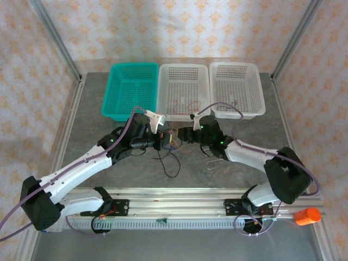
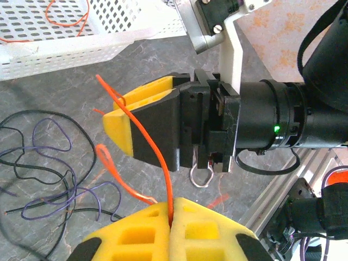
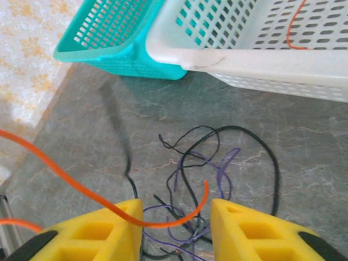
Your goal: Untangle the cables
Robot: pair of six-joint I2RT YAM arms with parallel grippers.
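Already 1 orange-red wire (image 3: 289, 26) is laid in a white plastic basket (image 3: 261, 60). A 2nd wire (image 2: 154, 145) is clenched in the left gripper (image 2: 169, 213), the right gripper (image 3: 176, 209) parted; black wires (image 3: 275, 179) are left tangled.

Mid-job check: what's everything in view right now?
teal basket: one, teal, far left.
white baskets: two, white, beside it.
orange cables: two, orange; one held, one in a white basket.
black cables: several, black, tangled on table.
purple cables: count unclear, purple, same tangle.
silver clip: one, silver, by right hand.
orange cylinder: one, orange, near-right corner.
left hand: one, yellow, shut on orange cable.
right hand: one, yellow, open, cable across gap.
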